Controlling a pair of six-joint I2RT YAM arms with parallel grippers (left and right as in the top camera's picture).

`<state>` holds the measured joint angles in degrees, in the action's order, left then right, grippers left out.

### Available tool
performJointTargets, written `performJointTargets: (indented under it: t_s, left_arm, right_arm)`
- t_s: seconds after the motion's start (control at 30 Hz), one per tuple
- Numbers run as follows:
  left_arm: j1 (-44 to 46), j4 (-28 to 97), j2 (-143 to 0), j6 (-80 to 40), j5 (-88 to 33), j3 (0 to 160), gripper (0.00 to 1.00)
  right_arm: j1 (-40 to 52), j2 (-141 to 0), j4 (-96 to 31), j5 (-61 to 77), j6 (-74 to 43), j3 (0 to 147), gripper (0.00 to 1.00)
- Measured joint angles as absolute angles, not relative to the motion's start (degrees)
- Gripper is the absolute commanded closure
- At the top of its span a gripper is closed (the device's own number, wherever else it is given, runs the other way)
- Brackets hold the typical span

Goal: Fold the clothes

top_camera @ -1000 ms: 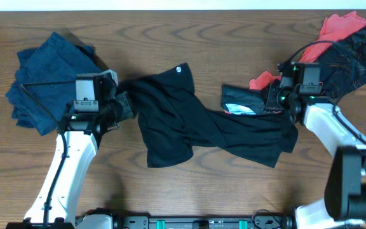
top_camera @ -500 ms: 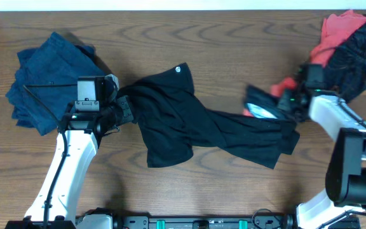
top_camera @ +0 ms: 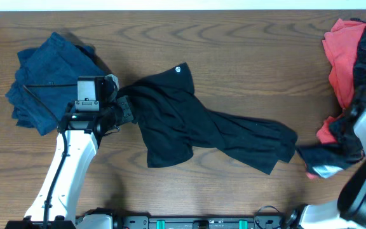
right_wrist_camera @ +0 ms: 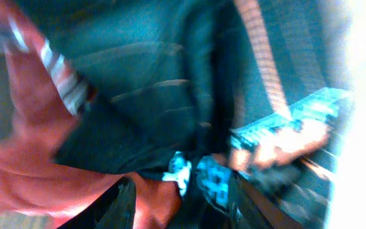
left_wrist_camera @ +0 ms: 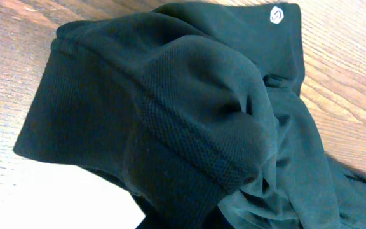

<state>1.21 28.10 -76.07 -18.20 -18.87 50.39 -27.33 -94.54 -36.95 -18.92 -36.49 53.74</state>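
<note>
Rightward and down went the right hand (right_wrist_camera: 183,196), taking the black-and-red garment (top_camera: 326,159) off the black shirt (top_camera: 196,127) toward the surface (top_camera: 246,51) edge; its view is blurred, so I cannot tell whether it grips. Mid-surface, the left hand (top_camera: 121,109) is clamped on the shirt's left edge, with the navy pile (top_camera: 49,79) just beside it.

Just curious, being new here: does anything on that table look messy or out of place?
The black shirt lies twisted and bunched across the middle, not flat, one end at the left fingers. A dark garment at far right is blurred.
</note>
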Motion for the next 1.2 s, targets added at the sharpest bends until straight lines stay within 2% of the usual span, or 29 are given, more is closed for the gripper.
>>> performJointTargets:
  t_s: [0.2, 0.3, 0.53, 0.7, 0.97, 1.2]
  left_arm:
    - [1.21, 28.10, -76.07, -18.20, -18.87, 50.39, 0.94]
    - [1.21, 28.10, -76.07, -18.20, -18.87, 50.39, 0.94]
    - [1.21, 28.12, -76.07, -18.20, -18.87, 50.39, 0.94]
    - [1.21, 28.14, -76.07, -18.20, -18.87, 50.39, 0.94]
    - [1.21, 28.14, -76.07, -18.20, -18.90, 50.39, 0.94]
    - [1.21, 28.14, -76.07, -18.20, -18.90, 50.39, 0.94]
  right_arm:
    - [-27.64, -81.30, -35.99, -24.51, -36.93, 53.74, 0.52]
    - [-27.64, -79.05, -36.27, -22.02, -34.33, 53.74, 0.50]
    - [-27.42, -79.26, -46.78, -8.86, -30.11, 53.23, 0.49]
    - [-26.76, -79.26, -45.52, -6.11, -30.13, 49.71, 0.48]
    - [-26.76, -80.01, -41.95, -6.68, -30.41, 41.25, 0.48]
    - [-27.03, -80.23, -40.88, -16.34, -32.88, 38.15, 0.48]
